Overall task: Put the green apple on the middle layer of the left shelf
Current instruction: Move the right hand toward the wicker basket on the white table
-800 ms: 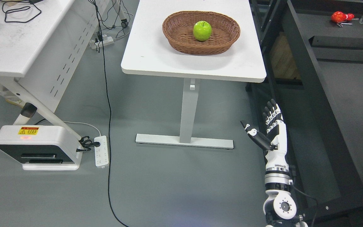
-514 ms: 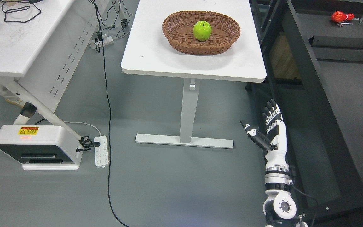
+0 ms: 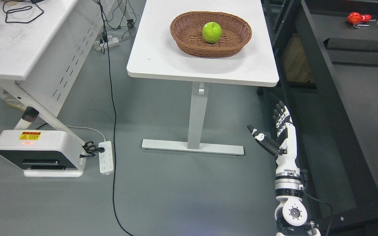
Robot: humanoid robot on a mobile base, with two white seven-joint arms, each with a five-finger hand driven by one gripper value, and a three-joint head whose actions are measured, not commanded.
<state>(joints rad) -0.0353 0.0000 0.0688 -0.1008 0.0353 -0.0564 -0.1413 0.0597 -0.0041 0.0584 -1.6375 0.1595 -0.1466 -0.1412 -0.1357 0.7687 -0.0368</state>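
A green apple [image 3: 212, 32] lies in a brown wicker basket [image 3: 182, 39] on the white table [image 3: 162, 59] ahead. My right hand [image 3: 267, 126] hangs low at the lower right, well below and in front of the table's edge, palm down, fingers straight and thumb spread, holding nothing. Its white forearm rises from the bottom edge. The left arm does not show.
A dark shelf frame [image 3: 320, 78] runs along the right, close beside my right arm, with a small red object [image 3: 356, 17] on its upper surface. At left stand a white desk [image 3: 15, 46], a white floor unit [image 3: 38, 152], a power strip [image 3: 105, 156] and a black cable [image 3: 113, 137] across the floor.
The whole picture has shifted slightly, so the camera has moved. My right hand has drifted slightly left. The apple and basket stay put.
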